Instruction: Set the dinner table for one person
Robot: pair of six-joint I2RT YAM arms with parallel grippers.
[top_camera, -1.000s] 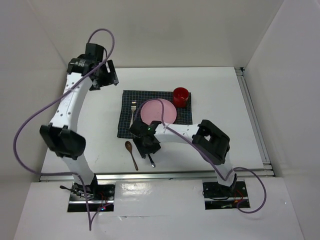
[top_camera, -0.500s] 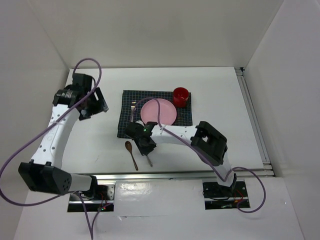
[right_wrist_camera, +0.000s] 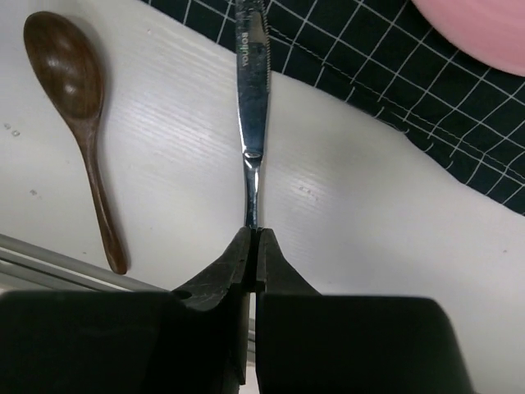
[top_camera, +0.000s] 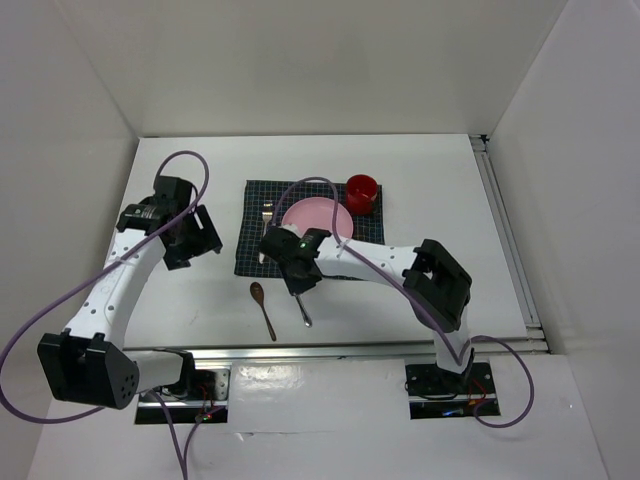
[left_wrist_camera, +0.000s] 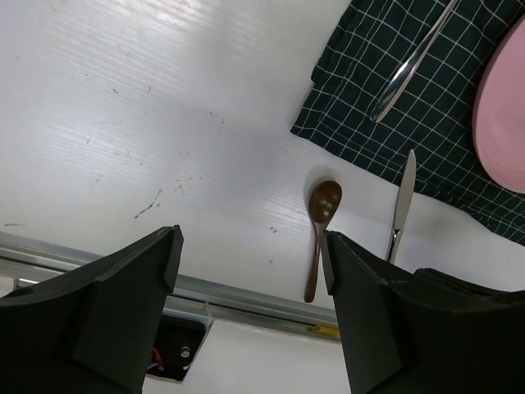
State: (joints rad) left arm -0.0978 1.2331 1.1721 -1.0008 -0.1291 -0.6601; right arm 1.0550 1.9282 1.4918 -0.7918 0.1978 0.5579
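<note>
The dinner table (top_camera: 440, 180) is a white tabletop. On it lies a dark checked mat (top_camera: 258, 262) with a pink plate (top_camera: 325, 220), a fork (top_camera: 266, 214) and a red cup (top_camera: 362, 193). My right gripper (right_wrist_camera: 254, 234) is shut on the handle end of a steel knife (right_wrist_camera: 253, 90). The knife's blade reaches the mat's near edge (right_wrist_camera: 369, 74). A wooden spoon (right_wrist_camera: 70, 98) lies just left of the knife (top_camera: 304, 314). My left gripper (left_wrist_camera: 250, 279) hangs open and empty above the table, left of the mat. The spoon (left_wrist_camera: 320, 222) shows between its fingers, well below them.
A silver rail (top_camera: 350, 350) runs along the near table edge, close to the spoon's handle (top_camera: 268, 322). Another rail (top_camera: 505, 230) borders the right side. White walls enclose the back and sides. Purple cables loop over both arms.
My right gripper has shut on the knife's handle. My left arm has swung from the far left corner down toward the mat's left side, its gripper still open.
</note>
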